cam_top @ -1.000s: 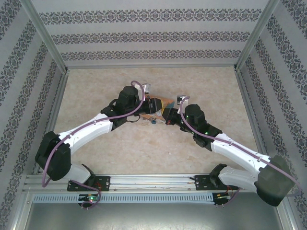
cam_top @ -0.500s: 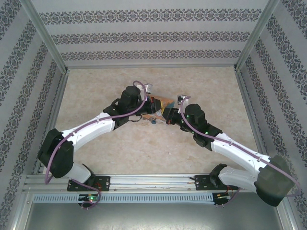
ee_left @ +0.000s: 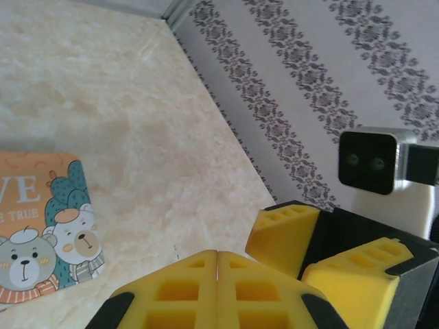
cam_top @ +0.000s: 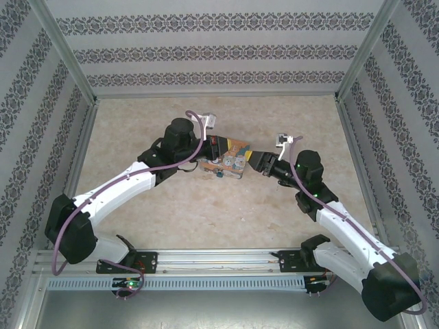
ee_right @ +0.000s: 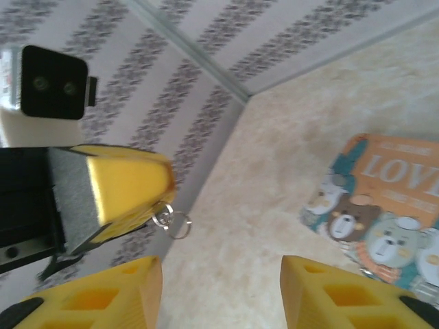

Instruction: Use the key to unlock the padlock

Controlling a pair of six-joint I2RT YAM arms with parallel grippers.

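left gripper [ee_left: 217, 266] clamped on 1 key ring [ee_right: 173, 221] | right gripper [ee_right: 218, 277] apart | 1 padlock [cam_top: 219, 173] by 1 box [cam_top: 233, 155]

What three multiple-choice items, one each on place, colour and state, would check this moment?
1. Where does the LOVE box lie?
A) mid-table
B) against the back wall
C) on the near rail
2. What colour are the left arm's fingers?
A) red
B) yellow
C) white
3. How do the right arm's fingers stand?
A) shut on the box
B) shut, empty
C) open
Key: 1 A, it rests on the table between the arms; 2 B, the left wrist view shows yellow; 3 C, a wide gap parts them in the right wrist view.
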